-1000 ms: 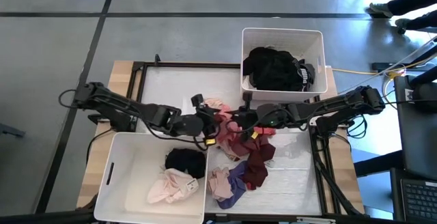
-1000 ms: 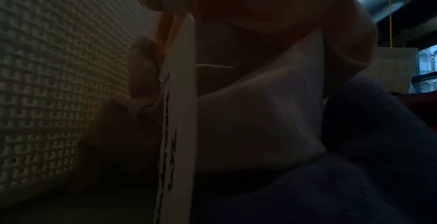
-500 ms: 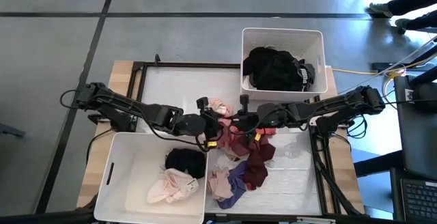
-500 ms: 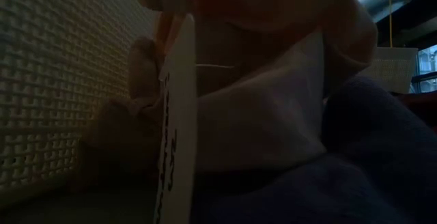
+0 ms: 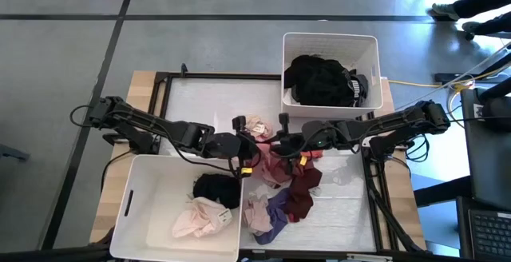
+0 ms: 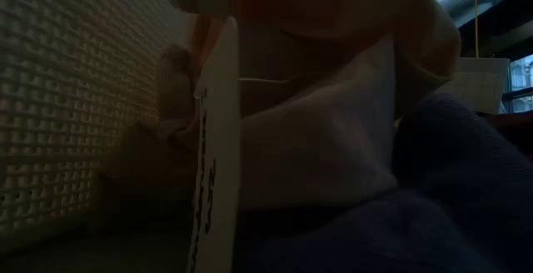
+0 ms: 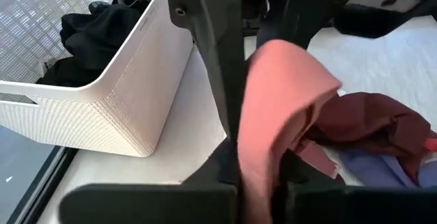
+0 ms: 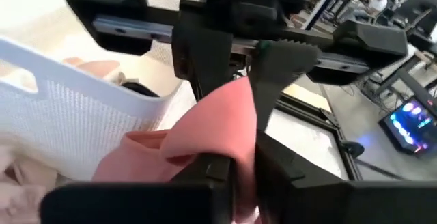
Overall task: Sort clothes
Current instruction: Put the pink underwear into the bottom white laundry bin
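Observation:
A pink garment (image 5: 257, 125) hangs between my two grippers at the table's middle, just above the pile of clothes. My left gripper (image 5: 246, 134) comes from the left and is shut on it. My right gripper (image 5: 279, 140) comes from the right and is shut on the same garment. The pile lies under and in front of them: maroon pieces (image 5: 291, 178), a purple one (image 5: 275, 210) and a pale pink one (image 5: 255, 210). The low view is blocked by cloth close to its lens. My left gripper pinches a fold of the pink garment (image 7: 263, 149) between its two fingers, coming level from the table's left. The cloth rises out past the fingertips toward the other gripper. Its lower edge is close to the maroon cloth; I cannot tell whether they touch. My right gripper pinches the pink garment's other side (image 8: 229, 145) between its two fingers, coming level from the table's right. The cloth bulges up out of the hold and runs on to the left gripper's fingers (image 8: 198, 80), which face mine head-on.
A white bin (image 5: 140, 206) at the near left holds a black garment (image 5: 215, 186) and a pale pink one (image 5: 200, 218). A second white bin (image 5: 371, 54) at the far right holds black clothes (image 5: 323, 78). Bare table lies at the far left.
My left gripper has moved a little toward the table's near edge, up to the pink garment in my right gripper, and has taken hold of it. The garment has moved a little toward the near edge with my right gripper.

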`<act>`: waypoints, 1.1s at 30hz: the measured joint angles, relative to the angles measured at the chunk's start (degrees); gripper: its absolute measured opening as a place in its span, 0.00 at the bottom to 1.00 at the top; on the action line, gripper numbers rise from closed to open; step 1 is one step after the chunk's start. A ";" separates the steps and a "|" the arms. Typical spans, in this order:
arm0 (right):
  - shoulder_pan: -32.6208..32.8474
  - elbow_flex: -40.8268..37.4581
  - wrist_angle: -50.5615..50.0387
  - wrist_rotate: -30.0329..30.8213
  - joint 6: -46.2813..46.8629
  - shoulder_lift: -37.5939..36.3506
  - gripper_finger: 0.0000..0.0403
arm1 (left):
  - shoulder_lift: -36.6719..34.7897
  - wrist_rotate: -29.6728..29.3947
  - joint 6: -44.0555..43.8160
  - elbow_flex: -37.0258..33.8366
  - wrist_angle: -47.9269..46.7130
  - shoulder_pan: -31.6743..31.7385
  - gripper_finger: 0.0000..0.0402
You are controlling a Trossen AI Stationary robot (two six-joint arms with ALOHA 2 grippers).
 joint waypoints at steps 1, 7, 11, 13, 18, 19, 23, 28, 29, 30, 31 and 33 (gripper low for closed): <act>0.00 0.00 0.15 0.18 1.00 0.00 0.13 | 0.00 0.01 0.14 0.00 -0.05 0.00 0.03; 0.45 2.50 -4.73 5.14 2.03 -0.46 0.28 | -0.02 -0.18 0.50 0.00 0.52 0.00 0.04; 0.85 7.15 -14.59 7.19 2.62 -1.34 0.43 | -0.09 -0.07 1.33 0.00 0.93 -0.21 0.01; 1.60 10.08 -22.39 7.53 4.24 -2.20 0.49 | -0.45 -0.01 1.61 0.17 0.34 -0.55 0.02; 1.48 13.57 -34.32 8.55 11.79 -3.22 0.58 | -3.28 -0.04 1.61 1.86 0.99 -2.19 0.03; 1.48 13.57 -35.92 8.59 12.56 -3.35 0.59 | -3.94 -0.07 1.59 2.16 1.11 -2.71 0.03; 1.48 13.08 -42.63 9.08 16.20 -3.93 0.59 | -6.54 -0.09 2.03 3.34 0.74 -4.91 0.02; 1.48 9.07 -43.64 9.84 18.29 -4.73 0.59 | -9.95 -0.11 3.97 4.42 1.11 -8.28 0.03; 1.48 8.19 -44.13 10.72 19.01 -4.93 0.59 | -10.47 -0.11 4.17 4.52 0.95 -8.91 0.04; 1.48 7.49 -44.65 11.88 19.82 -5.07 0.59 | -11.02 -0.11 4.14 4.58 0.90 -9.57 0.04; 1.48 6.98 -45.06 13.19 20.84 -5.42 0.59 | -11.64 -0.09 4.03 4.59 0.84 -10.29 0.05; 1.50 5.91 -46.99 15.54 23.01 -6.05 0.59 | -12.81 -0.13 3.63 4.61 1.11 -11.64 0.04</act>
